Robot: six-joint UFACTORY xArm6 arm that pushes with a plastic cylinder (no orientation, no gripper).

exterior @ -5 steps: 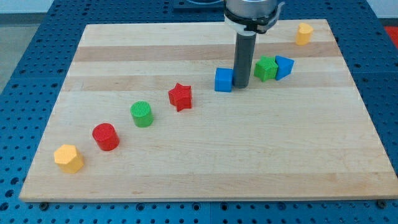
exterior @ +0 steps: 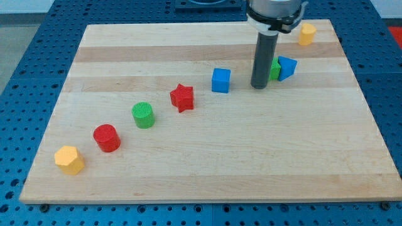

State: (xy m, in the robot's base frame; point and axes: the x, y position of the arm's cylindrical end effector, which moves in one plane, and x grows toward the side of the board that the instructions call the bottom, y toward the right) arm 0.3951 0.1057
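My tip (exterior: 259, 86) rests on the board just left of a green block (exterior: 275, 67), which the rod partly hides; its shape cannot be made out. A second blue block (exterior: 287, 67) sits against the green one on its right. A blue cube (exterior: 220, 80) stands apart to the tip's left. Further down-left lie a red star (exterior: 182, 97), a green cylinder (exterior: 143, 115), a red cylinder (exterior: 107, 137) and a yellow block (exterior: 69, 159), strung in a diagonal line.
Another yellow block (exterior: 306, 34) sits near the top right corner of the wooden board (exterior: 207, 157). A blue perforated table surrounds the board.
The rod has moved right, away from the blue cube and up to the green block. The blue cube sits slightly further left than before.
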